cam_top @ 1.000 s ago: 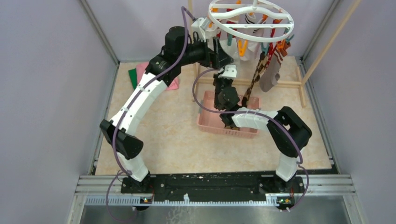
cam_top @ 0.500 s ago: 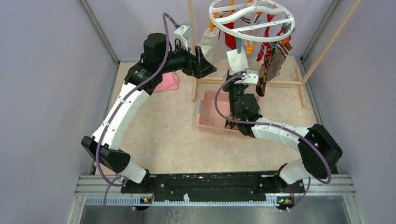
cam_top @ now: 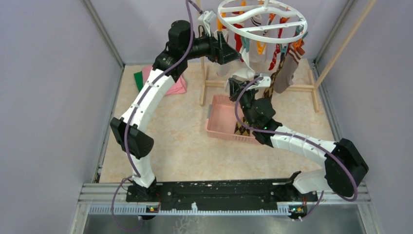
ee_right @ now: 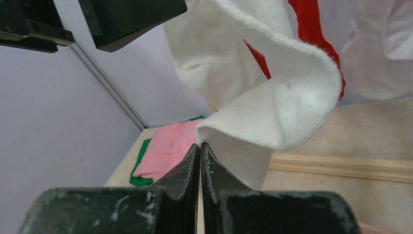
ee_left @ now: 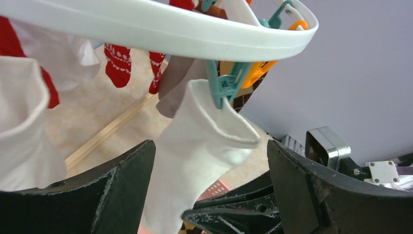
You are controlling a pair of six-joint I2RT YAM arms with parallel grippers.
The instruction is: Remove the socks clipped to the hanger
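Nearest the bases, we find the right pincer [ee_right: 200,145] fully closed near the pink basket [cam_top: 214,132] on the counter [cam_top: 175,146]. Its tips nip the lower edge of a white sock [ee_right: 272,112]. Behind it, the left pincer [ee_left: 210,146] stands wide open, one jaw on each side of that sock's cuff, gripping nothing. A teal clip [ee_left: 221,85] fastens the cuff to the hanger [ee_left: 195,36], which hangs within the wooden rack [cam_top: 292,87]. Red patterned socks [ee_left: 117,61] and a grey sock [cam_top: 287,73] hang clipped farther around the ring.
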